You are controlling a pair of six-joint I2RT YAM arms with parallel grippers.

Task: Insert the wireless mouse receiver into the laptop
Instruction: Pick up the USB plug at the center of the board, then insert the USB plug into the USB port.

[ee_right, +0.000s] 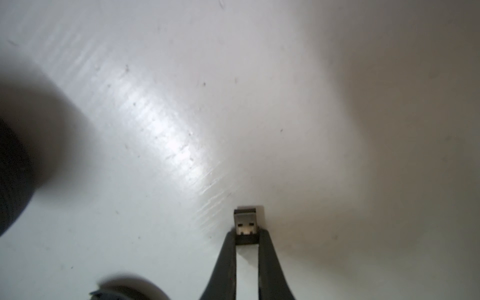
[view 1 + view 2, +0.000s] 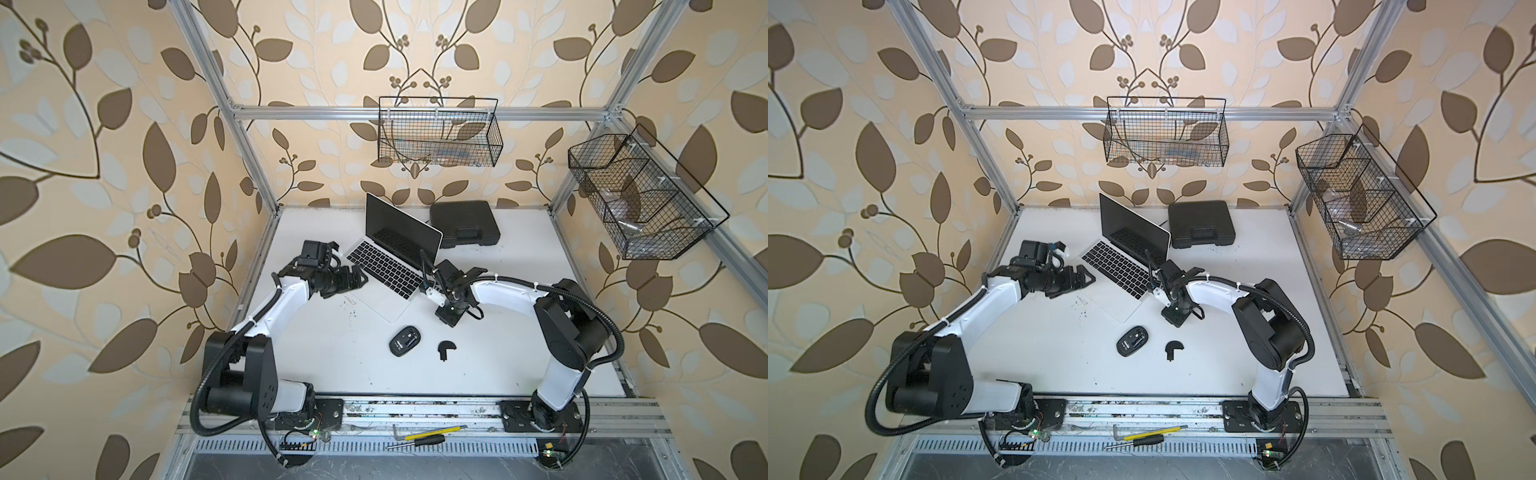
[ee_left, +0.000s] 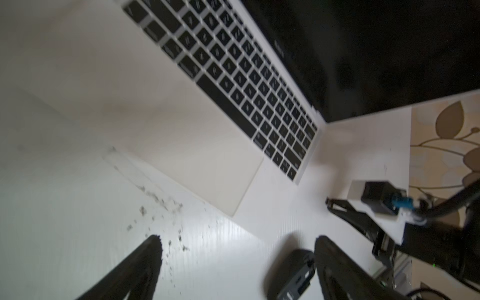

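The right gripper (image 1: 246, 237) is closed narrowly on the wireless mouse receiver (image 1: 246, 223) — both fingers (image 1: 226, 252) pinch its black cap, and the metal plug juts out over the white table (image 1: 155, 117). In both top views this gripper hangs at 4 o'clock of the open laptop (image 2: 384, 266), near its edge. The left gripper (image 3: 237, 244) is spread wide, holding nothing, at the laptop's 9 o'clock. The black mouse (image 2: 405, 340) lies at the laptop's 6 o'clock — apart from it.
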